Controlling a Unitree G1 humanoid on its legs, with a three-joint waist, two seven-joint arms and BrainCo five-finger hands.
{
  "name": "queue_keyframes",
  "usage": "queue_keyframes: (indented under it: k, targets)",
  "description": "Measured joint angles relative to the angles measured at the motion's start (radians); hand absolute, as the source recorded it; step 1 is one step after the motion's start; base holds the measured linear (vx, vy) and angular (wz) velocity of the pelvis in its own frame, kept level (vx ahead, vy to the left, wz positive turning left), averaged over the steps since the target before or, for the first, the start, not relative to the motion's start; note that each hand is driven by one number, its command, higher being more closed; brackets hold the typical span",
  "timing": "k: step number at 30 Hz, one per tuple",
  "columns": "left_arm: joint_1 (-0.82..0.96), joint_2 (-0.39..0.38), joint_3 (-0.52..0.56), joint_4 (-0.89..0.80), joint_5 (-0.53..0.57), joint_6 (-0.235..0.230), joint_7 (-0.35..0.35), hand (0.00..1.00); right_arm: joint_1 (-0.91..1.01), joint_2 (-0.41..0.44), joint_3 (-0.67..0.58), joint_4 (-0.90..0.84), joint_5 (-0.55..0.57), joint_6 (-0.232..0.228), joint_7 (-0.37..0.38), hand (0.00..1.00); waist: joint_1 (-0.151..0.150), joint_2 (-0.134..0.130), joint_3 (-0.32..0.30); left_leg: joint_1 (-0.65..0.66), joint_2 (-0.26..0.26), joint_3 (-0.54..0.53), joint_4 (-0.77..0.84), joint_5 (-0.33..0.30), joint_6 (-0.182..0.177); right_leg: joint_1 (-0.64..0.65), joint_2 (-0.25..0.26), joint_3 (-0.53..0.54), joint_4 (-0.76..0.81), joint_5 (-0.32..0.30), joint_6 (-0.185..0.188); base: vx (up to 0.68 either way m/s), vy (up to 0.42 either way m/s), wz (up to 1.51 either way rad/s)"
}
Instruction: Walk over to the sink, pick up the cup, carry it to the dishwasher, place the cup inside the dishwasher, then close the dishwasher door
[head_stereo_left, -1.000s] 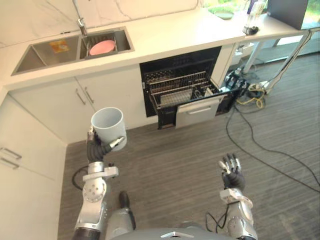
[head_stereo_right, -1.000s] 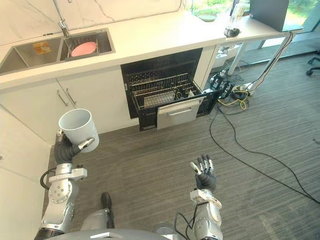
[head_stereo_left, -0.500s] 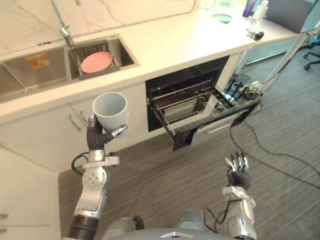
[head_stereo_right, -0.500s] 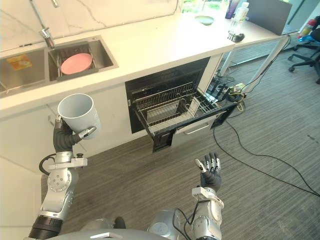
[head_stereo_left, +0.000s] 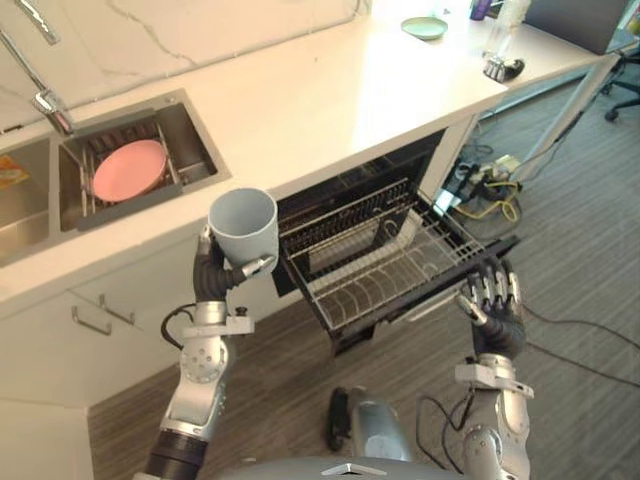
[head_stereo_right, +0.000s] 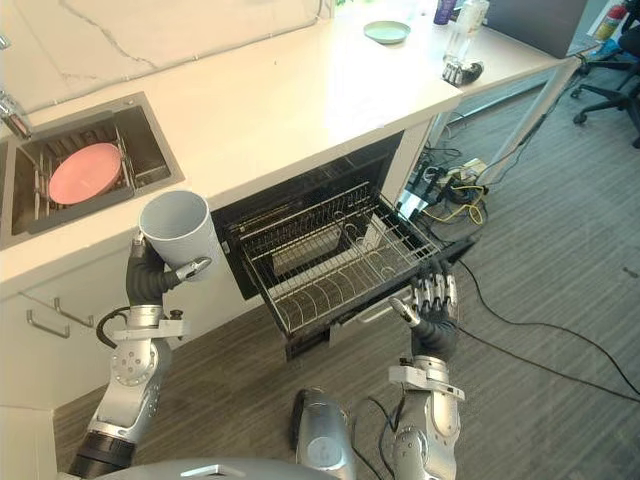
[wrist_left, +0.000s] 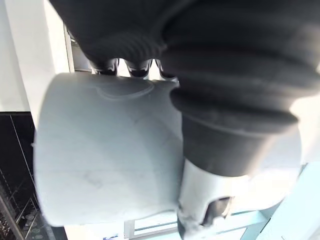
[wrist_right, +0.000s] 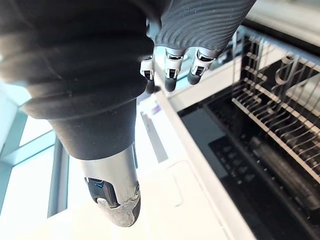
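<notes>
- Left of the dishwasher (head_stereo_left: 340, 215), cup (head_stereo_left: 243, 222) was in the left robot hand (head_stereo_left: 215, 277). Fingers and thumb curled round its wall, mouth up, roughly level with the counter (head_stereo_left: 330, 90) edge.
- Other hand?
- Right robot hand (head_stereo_left: 495, 310) was raised at the dishwasher's front right corner, fingers straight and slightly spread, holding nothing. Couldn't tell if it touched the door (head_stereo_right: 362, 316).
- Dishwasher state?
- Door down, rack (head_stereo_left: 385, 265) pulled out over it. Cup was beside the rack, not over it yet.
- So which step?
- Tail end of the carry, I'd say. Pickup done, placing not started.
- Next move?
- Probably swing the cup right until it's above the rack, lower it between the wires, then open the fingers. Likely tip it mouth down first. The grip on the wall looked firm, so the main need is clearing the rack's front rail. The door comes after that.
</notes>
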Motion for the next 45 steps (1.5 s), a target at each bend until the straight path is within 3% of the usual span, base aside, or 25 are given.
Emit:
queue_keyframes:
  k: [1, 2, 4, 6, 8, 9, 11, 12, 13, 14, 17, 20, 26, 36, 41, 45]
  targets:
    - [0.016, -0.017, -0.006, -0.005, 0.019, -0.001, 0.012, 1.00, 0.019, -0.003, 0.003, -0.051, 0.001, 0.000, 0.014, 0.00, 0.010, 0.009, 0.001, -0.101, 0.045, -0.023, 0.219, 0.052, -0.026, 0.038, 0.029, 0.005, -0.017, -0.016, 0.001, 0.38, -0.021, -0.24]
    - [0.031, -0.024, -0.012, -0.005, 0.029, 0.000, 0.026, 1.00, 0.026, -0.003, 0.004, -0.090, 0.003, -0.002, 0.039, 0.00, 0.016, 0.026, -0.005, -0.173, 0.075, -0.024, 0.356, 0.037, -0.022, 0.084, 0.050, 0.007, -0.042, -0.028, -0.004, 0.39, -0.003, -0.30]
    - [0.041, -0.024, -0.010, -0.003, 0.029, 0.000, 0.034, 1.00, 0.037, -0.003, 0.006, -0.098, 0.012, -0.002, 0.077, 0.00, 0.018, 0.019, -0.007, -0.215, 0.092, 0.029, 0.357, -0.003, 0.012, 0.138, 0.054, 0.026, -0.081, -0.033, -0.003, 0.29, 0.026, -0.34]
    - [0.041, -0.024, -0.003, 0.001, 0.030, -0.006, 0.057, 1.00, 0.037, -0.004, 0.005, -0.095, 0.022, 0.006, 0.115, 0.00, 0.027, -0.003, -0.017, -0.227, 0.091, 0.134, 0.154, -0.044, 0.064, 0.168, 0.019, 0.067, -0.112, -0.028, -0.005, 0.36, 0.071, -0.58]
    - [0.038, -0.027, 0.003, 0.006, 0.055, -0.011, 0.087, 1.00, 0.028, -0.010, 0.004, -0.088, 0.021, 0.011, 0.135, 0.00, 0.024, -0.008, -0.019, -0.238, 0.069, 0.125, -0.054, -0.035, 0.053, 0.165, -0.015, 0.109, -0.106, -0.020, 0.018, 0.34, 0.131, -0.59]
    - [0.038, -0.028, 0.007, 0.012, 0.075, -0.011, 0.107, 1.00, 0.019, -0.027, 0.004, -0.068, 0.021, 0.012, 0.149, 0.00, 0.023, -0.007, -0.020, -0.230, 0.046, 0.090, -0.178, -0.008, 0.037, 0.166, -0.034, 0.127, -0.104, -0.018, 0.020, 0.30, 0.177, -0.67]
    - [0.034, -0.028, 0.012, 0.014, 0.090, -0.011, 0.136, 1.00, 0.020, -0.047, 0.006, -0.045, 0.023, 0.020, 0.164, 0.00, 0.022, 0.000, -0.023, -0.210, 0.021, 0.042, -0.354, 0.084, 0.030, 0.181, -0.053, 0.138, -0.105, -0.017, 0.064, 0.29, 0.216, -0.56]
    - [0.028, -0.029, 0.013, 0.015, 0.097, -0.011, 0.147, 1.00, 0.026, -0.056, 0.001, -0.046, 0.037, 0.023, 0.176, 0.00, 0.020, 0.015, -0.033, -0.191, 0.008, 0.030, -0.456, 0.209, 0.026, 0.192, -0.060, 0.136, -0.107, -0.028, 0.104, 0.27, 0.301, -0.44]
    - [0.020, -0.024, 0.015, 0.020, 0.107, -0.012, 0.156, 1.00, 0.025, -0.064, -0.001, -0.042, 0.051, 0.026, 0.185, 0.00, 0.020, 0.027, -0.045, -0.174, 0.007, 0.032, -0.502, 0.246, 0.002, 0.197, -0.062, 0.130, -0.108, -0.045, 0.144, 0.29, 0.358, -0.19]
    - [-0.002, -0.018, 0.017, 0.040, 0.111, -0.012, 0.156, 1.00, 0.029, -0.044, -0.002, -0.042, 0.054, 0.030, 0.186, 0.00, 0.007, 0.019, -0.048, -0.142, -0.024, 0.022, -0.547, 0.241, 0.006, 0.211, -0.085, 0.124, -0.110, -0.048, 0.160, 0.21, 0.299, 0.08]
    - [-0.017, -0.007, 0.017, 0.051, 0.120, -0.005, 0.157, 1.00, 0.037, 0.008, 0.013, -0.042, 0.048, 0.036, 0.194, 0.00, 0.006, -0.031, -0.054, -0.092, -0.098, 0.020, -0.678, 0.294, 0.049, 0.238, -0.139, 0.110, -0.173, -0.009, 0.203, 0.11, 0.227, 0.31]
    - [-0.015, 0.003, 0.019, 0.051, 0.124, 0.006, 0.157, 1.00, 0.028, 0.018, 0.036, -0.042, 0.048, 0.041, 0.197, 0.00, 0.016, -0.035, -0.056, -0.072, -0.124, 0.017, -0.730, 0.311, 0.072, 0.274, -0.149, 0.096, -0.253, 0.043, 0.222, 0.05, 0.158, 0.10]
    - [-0.016, 0.012, 0.029, 0.050, 0.124, 0.010, 0.128, 1.00, 0.001, 0.037, 0.049, -0.012, 0.049, 0.048, 0.194, 0.00, 0.016, -0.038, -0.055, -0.071, -0.143, 0.025, -0.798, 0.351, 0.094, 0.290, -0.145, 0.084, -0.354, 0.115, 0.226, -0.01, 0.098, -0.01]
    - [-0.016, 0.012, -0.009, 0.050, 0.130, -0.001, 0.081, 1.00, 0.004, 0.040, 0.089, -0.010, 0.083, 0.056, 0.232, 0.00, 0.015, -0.036, -0.053, -0.082, -0.132, 0.082, -0.807, 0.358, 0.103, 0.268, -0.127, 0.110, -0.417, 0.150, 0.206, -0.09, 0.047, -0.14]
    - [-0.037, 0.014, -0.051, 0.051, 0.232, -0.018, 0.148, 1.00, 0.001, 0.034, 0.113, -0.013, 0.182, 0.119, 0.276, 0.00, 0.010, -0.037, -0.053, -0.092, -0.113, 0.101, -0.807, 0.382, 0.101, 0.257, -0.103, 0.125, -0.441, 0.183, 0.202, -0.02, -0.006, -0.15]
    - [-0.114, 0.011, -0.072, 0.098, 0.327, -0.021, 0.287, 1.00, -0.027, 0.003, 0.131, -0.016, 0.286, 0.199, 0.320, 0.00, 0.006, -0.037, -0.053, -0.089, -0.103, 0.119, -0.807, 0.391, 0.100, 0.259, -0.089, 0.148, -0.459, 0.214, 0.212, -0.01, -0.001, -0.17]
